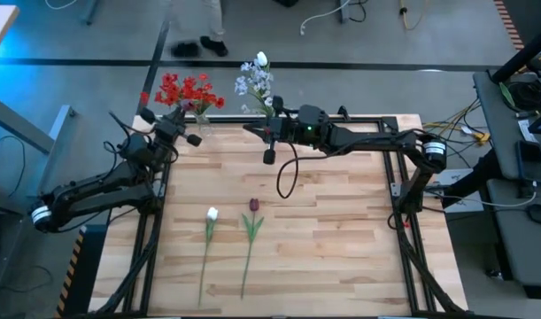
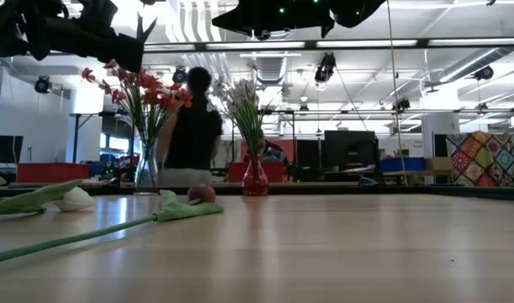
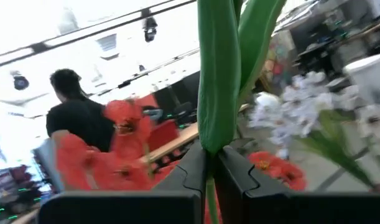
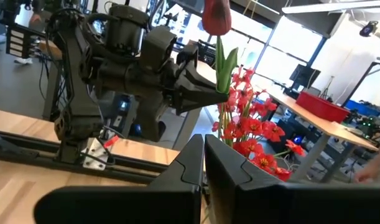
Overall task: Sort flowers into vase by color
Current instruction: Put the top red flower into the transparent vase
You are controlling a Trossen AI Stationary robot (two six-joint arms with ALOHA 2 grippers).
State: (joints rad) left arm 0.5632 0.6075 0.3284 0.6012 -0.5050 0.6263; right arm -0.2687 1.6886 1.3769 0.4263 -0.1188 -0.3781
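My left gripper [image 3: 209, 152] is shut on a dark red tulip [image 4: 216, 15], held up over the clear vase [image 2: 145, 172] of bright red flowers [image 1: 189, 90] at the table's far left edge. My right gripper [image 4: 204, 152] is shut and holds nothing. It hovers near the red vase [image 2: 255, 177] of white and pale-blue sprays [image 1: 255, 78] at the far edge. A white bud [image 1: 212, 213] and a second dark red tulip [image 1: 254, 206] lie flat on the table, their stems pointing toward the near edge. My left gripper pinches the tulip's green stem [image 3: 209, 134] between its two fingers, just below the leaves [image 3: 217, 74]. The fingers [image 4: 199, 92] lie about level, coming from the table's left and crossing the stem. The tulip stands upright, lifted clear, its head above the red flowers.
Both vases stand close together at the far edge of the wooden table [image 1: 341, 230], so the two arms are near each other there. A person [image 2: 193, 126] walks in the room beyond the far edge. The table's right half holds only the right arm.
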